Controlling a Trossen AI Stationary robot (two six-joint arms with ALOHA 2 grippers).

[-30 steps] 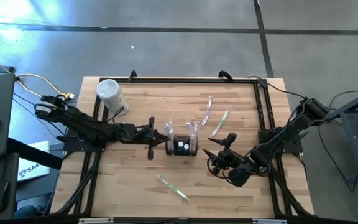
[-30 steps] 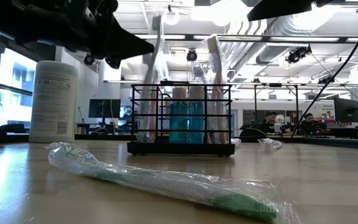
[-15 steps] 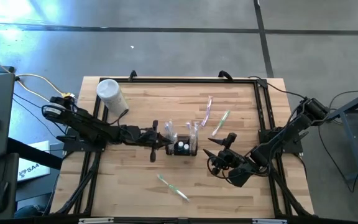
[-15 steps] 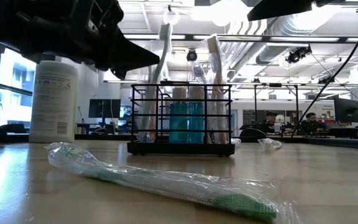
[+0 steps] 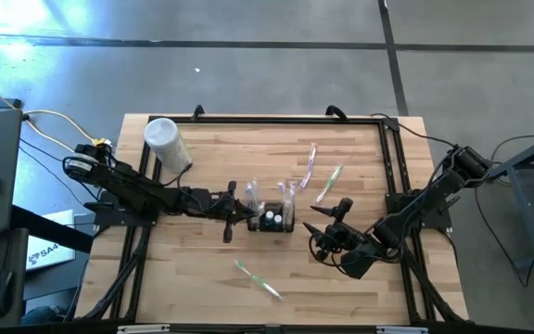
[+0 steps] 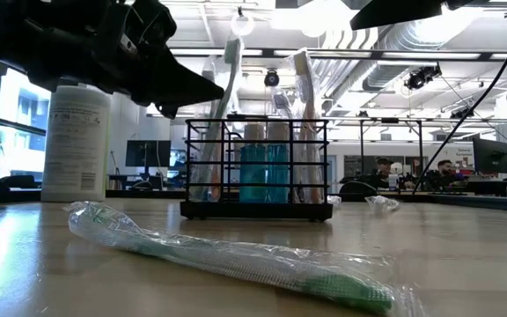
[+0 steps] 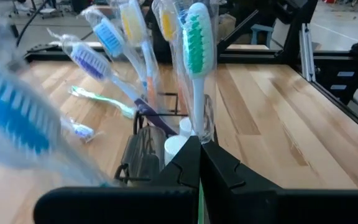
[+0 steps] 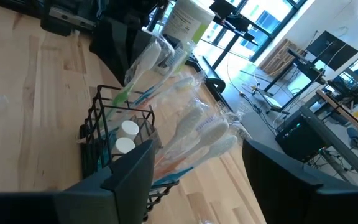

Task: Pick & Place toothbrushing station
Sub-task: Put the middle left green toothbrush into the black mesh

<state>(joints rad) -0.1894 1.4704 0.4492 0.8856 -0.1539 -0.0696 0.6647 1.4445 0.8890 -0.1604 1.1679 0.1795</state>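
The toothbrushing station, a black wire caddy (image 5: 273, 219) (image 6: 256, 167), stands mid-table and holds several wrapped toothbrushes upright. My left gripper (image 5: 245, 208) (image 6: 208, 88) is at the caddy's left side, shut on a wrapped green-bristled toothbrush (image 7: 197, 56) (image 6: 224, 106) that leans over the caddy's left end. My right gripper (image 5: 328, 223) (image 8: 197, 152) hangs open to the right of the caddy (image 8: 120, 146), with nothing between its fingers. My left gripper pinches the green toothbrush's handle (image 7: 199, 140) between its two fingers, below the head. The fingers come nearly level from the table's left and lie across the handle. The toothbrush stands tilted, head up, its lower end down in the caddy's left end (image 6: 202, 189).
A white lidded cylinder (image 5: 166, 141) (image 6: 76, 141) stands at the far left. One wrapped toothbrush (image 5: 257, 279) (image 6: 236, 257) lies near the front edge, two more (image 5: 309, 165) (image 5: 330, 182) lie behind the caddy. People sit in the room beyond the table.
My left gripper has sunk a little toward the caddy, staying shut. The green toothbrush has gone down with it and tipped, its head now leaning toward the caddy's middle.
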